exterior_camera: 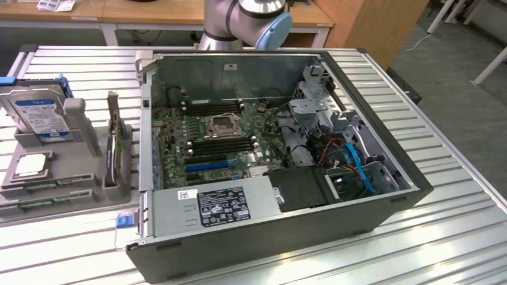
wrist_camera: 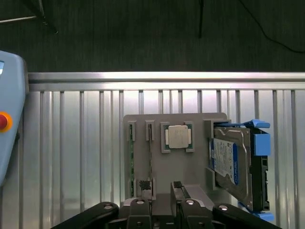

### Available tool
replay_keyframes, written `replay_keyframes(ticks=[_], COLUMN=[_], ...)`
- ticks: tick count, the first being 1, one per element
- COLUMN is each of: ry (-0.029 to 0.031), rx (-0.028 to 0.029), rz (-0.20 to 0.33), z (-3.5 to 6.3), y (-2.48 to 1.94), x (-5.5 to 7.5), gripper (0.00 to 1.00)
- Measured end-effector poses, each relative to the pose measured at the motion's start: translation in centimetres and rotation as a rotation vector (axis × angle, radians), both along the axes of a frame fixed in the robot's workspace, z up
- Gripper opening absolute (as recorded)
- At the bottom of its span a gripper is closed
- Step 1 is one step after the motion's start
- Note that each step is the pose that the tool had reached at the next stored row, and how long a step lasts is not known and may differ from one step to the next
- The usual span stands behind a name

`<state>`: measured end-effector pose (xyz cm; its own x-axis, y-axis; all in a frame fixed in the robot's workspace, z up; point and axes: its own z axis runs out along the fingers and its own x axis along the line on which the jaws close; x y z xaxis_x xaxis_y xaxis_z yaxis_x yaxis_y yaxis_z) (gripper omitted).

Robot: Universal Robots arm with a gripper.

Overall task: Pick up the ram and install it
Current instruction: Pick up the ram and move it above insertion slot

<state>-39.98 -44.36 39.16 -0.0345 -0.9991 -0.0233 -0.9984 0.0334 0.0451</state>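
Gripper (wrist_camera: pixel 160 189): seen from the wrist camera, its two fingers (wrist_camera: pixel 143 189) stand apart with bare grey plastic showing between them. Nothing is held.

Ram (wrist_camera: pixel 132 157): a thin green stick standing on edge in a groove along one side of the tray. It lies apart from the gripper, at the tray's end farthest from the hard drive.

Second stick (wrist_camera: pixel 150 152): in the neighbouring groove, just beside the ram and parallel to it. One finger lines up with its near end, though whether they touch cannot be told.

Tray (wrist_camera: pixel 143 167): a grey parts holder resting on the table.

Processor (wrist_camera: pixel 177 137): a square silver chip seated flat in its pocket, between the sticks and the hard drive.

Hard drive (wrist_camera: pixel 233 162): propped on edge at the far end of the tray, framed by a blue bracket.

Table (exterior_camera: pixel 443 196): ribbed metal, carrying both the tray and the computer case.

Computer case (exterior_camera: pixel 317 237): open on its side, at the exterior view's right of the tray.

Memory slots (exterior_camera: pixel 222 145): long black slots beside the processor socket. No green stick can be seen in them.

Arm (exterior_camera: pixel 237 18): rises behind the case.

Progress: judged at the very start. The ram sits in its groove, not yet grasped; pickup, carry and seating all remain.
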Motion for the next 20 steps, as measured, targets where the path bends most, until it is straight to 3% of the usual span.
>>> replay_keyframes(ticks=[6, 20], ry=[-0.0003, 0.0000], rx=[0.0017, 0.0045], rz=[0.000, 0.000], z=[-0.21, -2.68], y=[0.01, -0.04], x=[0.0, 0.0], gripper=[0.29, 0.29])
